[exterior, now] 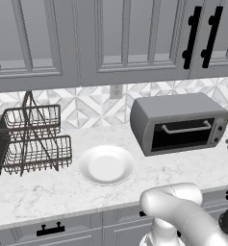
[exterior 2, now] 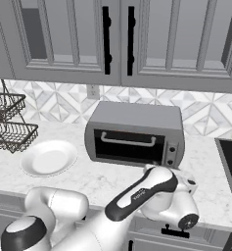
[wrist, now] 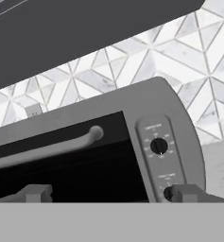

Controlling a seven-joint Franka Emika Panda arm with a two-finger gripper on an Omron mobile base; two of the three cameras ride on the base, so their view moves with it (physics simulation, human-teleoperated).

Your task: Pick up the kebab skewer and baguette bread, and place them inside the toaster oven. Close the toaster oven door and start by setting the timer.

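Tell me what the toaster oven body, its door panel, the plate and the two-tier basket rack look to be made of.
Toaster oven: matte grey metal, judging by its even, dull sheen.
Toaster oven door: dark glass, apparently, behind a light-grey bar handle, metal or plastic.
Plate: glossy white ceramic, probably; smooth with soft rim shading.
Basket rack: thin dark wire mesh, likely coated metal.

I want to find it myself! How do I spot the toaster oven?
Look along the white marble counter under the grey cabinets. Right of the white plate stands the toaster oven: a grey box with a dark glass door, a bar handle and black knobs.
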